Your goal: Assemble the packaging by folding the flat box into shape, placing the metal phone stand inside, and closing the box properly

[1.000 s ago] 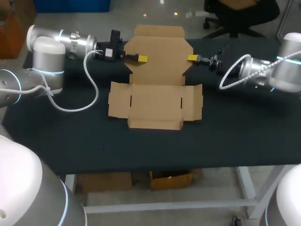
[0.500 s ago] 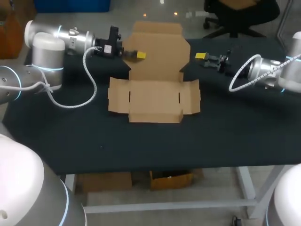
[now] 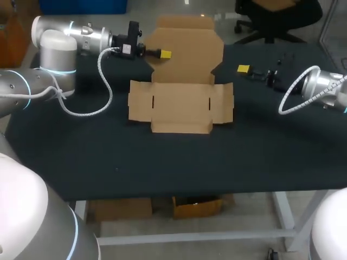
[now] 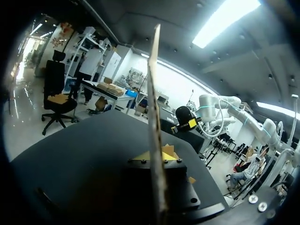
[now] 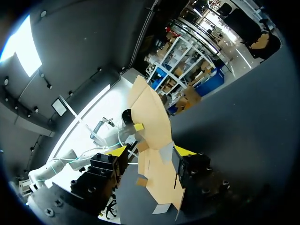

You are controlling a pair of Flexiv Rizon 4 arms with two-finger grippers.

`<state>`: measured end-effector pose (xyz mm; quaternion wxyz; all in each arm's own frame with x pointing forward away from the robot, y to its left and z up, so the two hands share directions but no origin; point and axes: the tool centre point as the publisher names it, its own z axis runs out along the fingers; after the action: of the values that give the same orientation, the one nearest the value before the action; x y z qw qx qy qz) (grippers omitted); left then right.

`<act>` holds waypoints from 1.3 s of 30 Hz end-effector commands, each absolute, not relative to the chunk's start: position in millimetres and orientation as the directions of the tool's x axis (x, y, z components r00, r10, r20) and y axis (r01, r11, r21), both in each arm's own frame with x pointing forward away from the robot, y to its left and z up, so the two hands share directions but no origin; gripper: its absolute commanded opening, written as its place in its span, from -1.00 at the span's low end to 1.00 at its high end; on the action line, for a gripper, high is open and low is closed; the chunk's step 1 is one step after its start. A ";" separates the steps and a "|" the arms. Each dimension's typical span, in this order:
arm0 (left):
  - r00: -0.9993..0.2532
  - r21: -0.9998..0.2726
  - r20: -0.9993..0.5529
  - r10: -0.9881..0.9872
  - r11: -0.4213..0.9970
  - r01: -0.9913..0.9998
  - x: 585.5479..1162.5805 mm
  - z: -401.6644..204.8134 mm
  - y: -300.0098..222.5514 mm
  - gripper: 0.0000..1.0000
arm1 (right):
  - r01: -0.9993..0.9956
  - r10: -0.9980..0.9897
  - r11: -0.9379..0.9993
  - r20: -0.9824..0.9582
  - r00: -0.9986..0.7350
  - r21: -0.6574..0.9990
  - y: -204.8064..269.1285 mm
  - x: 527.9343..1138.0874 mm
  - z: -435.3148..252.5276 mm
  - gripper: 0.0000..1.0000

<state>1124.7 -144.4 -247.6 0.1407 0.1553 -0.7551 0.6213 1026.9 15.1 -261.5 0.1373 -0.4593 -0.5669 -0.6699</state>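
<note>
A flat brown cardboard box (image 3: 181, 111) lies on the black table, its lid panel (image 3: 187, 57) raised at the back. My left gripper (image 3: 165, 54) is shut on the lid's left edge. In the left wrist view the cardboard (image 4: 153, 108) runs edge-on between that gripper's (image 4: 157, 155) yellow tips. My right gripper (image 3: 243, 69) hovers to the right of the lid, clear of it. In the right wrist view its fingers (image 5: 150, 152) stand apart with nothing held, and the box (image 5: 152, 117) is some way ahead of them.
The black table (image 3: 162, 168) spreads wide in front of the box. My left arm's white cable (image 3: 103, 89) loops over the table's left part, and the right arm's cable (image 3: 293, 92) hangs at the right side.
My right gripper has let go of the lid's right edge, opened and drawn back to the right. The left gripper keeps its hold on the lid, which has shifted slightly.
</note>
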 end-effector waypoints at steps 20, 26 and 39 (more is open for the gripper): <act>-0.956 -0.950 0.277 -0.101 0.122 -0.288 1102.9 -226.0 -152.6 -1.00 | 0.709 0.518 -0.267 0.718 -0.466 0.653 -18.6 976.1 -275.8 -1.00; -0.962 -0.958 0.247 -0.117 0.124 -0.261 1092.8 -223.3 -153.7 -1.00 | 0.710 0.528 -0.232 0.699 -0.482 0.665 -16.8 963.8 -283.9 -1.00; -0.963 -0.959 0.241 -0.120 0.121 -0.255 1091.1 -222.8 -153.3 -1.00 | 0.710 0.528 -0.231 0.699 -0.482 0.665 -16.9 962.0 -284.6 -1.00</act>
<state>1094.8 -152.8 -223.3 0.0572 0.1215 -0.7471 0.6510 962.5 -16.7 -284.3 0.0762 -0.5035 -0.6157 -0.6013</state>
